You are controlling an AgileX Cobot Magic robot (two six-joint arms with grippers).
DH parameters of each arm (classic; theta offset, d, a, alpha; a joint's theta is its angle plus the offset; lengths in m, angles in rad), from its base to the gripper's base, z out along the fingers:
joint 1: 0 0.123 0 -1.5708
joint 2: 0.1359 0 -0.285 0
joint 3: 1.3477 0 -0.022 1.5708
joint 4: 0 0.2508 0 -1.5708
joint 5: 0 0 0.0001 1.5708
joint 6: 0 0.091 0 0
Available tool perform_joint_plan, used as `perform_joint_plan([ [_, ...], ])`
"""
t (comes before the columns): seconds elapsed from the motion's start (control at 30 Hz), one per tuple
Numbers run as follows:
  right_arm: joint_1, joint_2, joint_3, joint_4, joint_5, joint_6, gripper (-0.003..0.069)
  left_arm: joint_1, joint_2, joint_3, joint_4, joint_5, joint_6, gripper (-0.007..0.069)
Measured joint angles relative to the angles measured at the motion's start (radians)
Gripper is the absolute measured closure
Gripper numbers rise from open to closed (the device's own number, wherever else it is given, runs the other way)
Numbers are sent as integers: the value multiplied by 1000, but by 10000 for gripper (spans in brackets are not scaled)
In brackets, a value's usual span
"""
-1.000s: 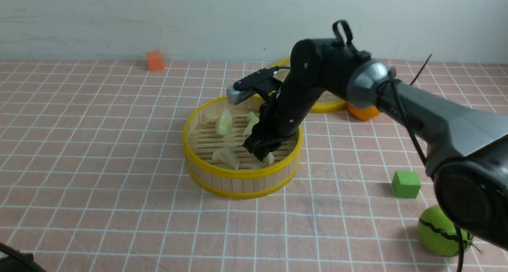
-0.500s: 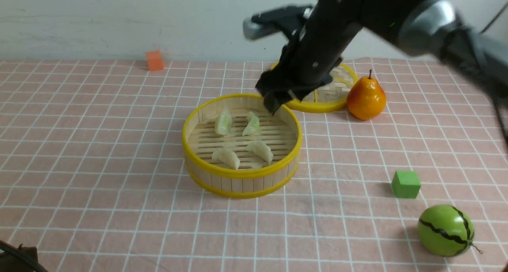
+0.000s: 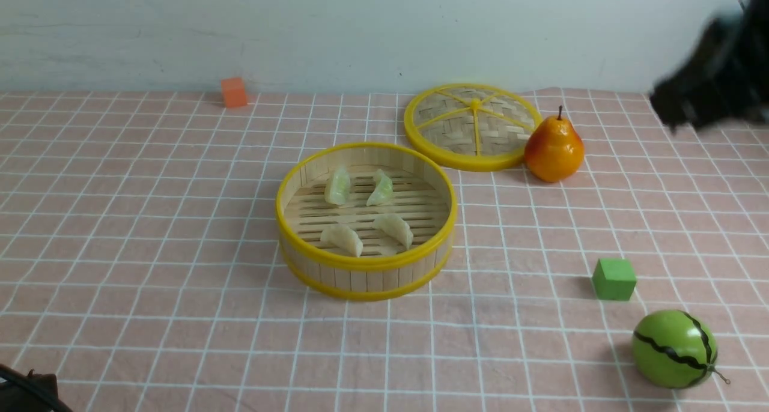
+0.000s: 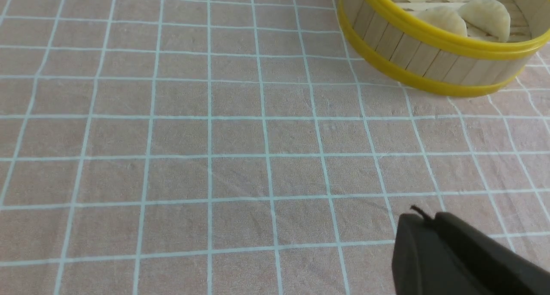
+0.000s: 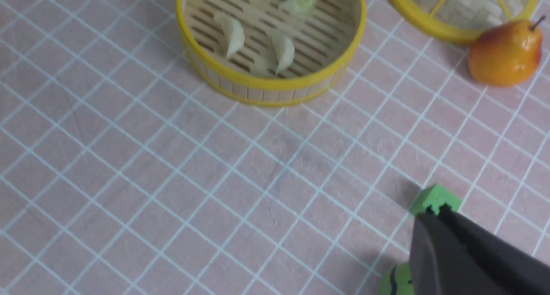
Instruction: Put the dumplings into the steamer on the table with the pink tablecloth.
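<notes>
left gripper (image 4: 423, 228) low at the 7 o'clock corner, fingers look together, nothing held. steamer (image 3: 366, 274) mid pink tablecloth (image 3: 150, 250), all four dumplings (image 3: 341, 239) inside: white pair at its 6, green pair at its 12. reads as done; next move is just parking. right gripper (image 5: 434, 226) high at 2 o'clock, blurred, closed, empty

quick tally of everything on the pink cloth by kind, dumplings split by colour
pale green dumplings: 2
cream dumplings: 2
steamer: 1
woven lid: 1
pear: 1
orange cube: 1
green cube: 1
striped green ball: 1
total: 10
</notes>
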Motion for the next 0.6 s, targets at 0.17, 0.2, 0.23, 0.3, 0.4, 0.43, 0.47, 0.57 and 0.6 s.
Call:
perform_joint_plan([
  [0.17, 0, -222, 477, -6, -357, 1, 678, 0, 0, 0, -1, 0, 0, 589],
  [0.2, 0, -284, 638, -1, -527, 1, 678, 0, 0, 0, -1, 0, 0, 587],
  [0.23, 0, -306, 710, 2, -628, 1, 678, 0, 0, 0, -1, 0, 0, 587],
  [0.3, 0, -345, 879, 10, -809, 1, 678, 0, 0, 0, -1, 0, 0, 587],
  [0.4, 0, -357, 1036, 27, -1037, 1, 676, 0, 0, 0, -1, 0, 0, 587],
  [0.43, 0, -357, 1078, 33, -1101, 1, 676, 0, 0, 0, -1, 0, 0, 587],
  [0.47, 0, -357, 1115, 36, -1160, 1, 676, 0, 0, 0, -1, 0, 0, 586],
  [0.57, 0, -357, 1183, 36, -1245, 1, 674, 0, 0, 0, -1, 0, 0, 586],
  [0.6, 0, -357, 1221, 36, -1275, 1, 672, 0, 0, 0, -1, 0, 0, 586],
])
